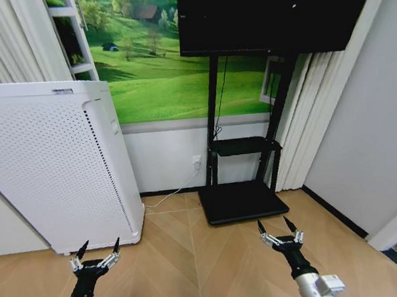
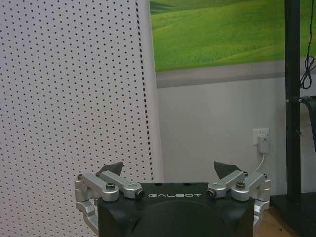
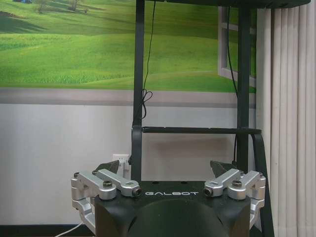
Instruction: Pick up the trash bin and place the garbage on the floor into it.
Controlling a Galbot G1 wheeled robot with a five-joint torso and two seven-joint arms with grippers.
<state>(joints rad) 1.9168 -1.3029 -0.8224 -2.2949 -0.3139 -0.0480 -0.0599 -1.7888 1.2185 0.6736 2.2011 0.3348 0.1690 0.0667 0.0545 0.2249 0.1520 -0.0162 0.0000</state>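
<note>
both grippers, left gripper [image 1: 97, 248] and right gripper [image 1: 278, 227], hang wide open, empty, over tan chevron floor [image 1: 191, 255].

Tan chevron parquet floor [image 1: 184, 256] under white perforated appliance [image 1: 53, 169] and black TV stand [image 1: 244, 200].

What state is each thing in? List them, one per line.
Left end effector: open, empty, held low above the floor.
Right end effector: open, empty.
Television: screen dark.
Wall socket: plug in it.
White appliance: upright on the floor.
</note>
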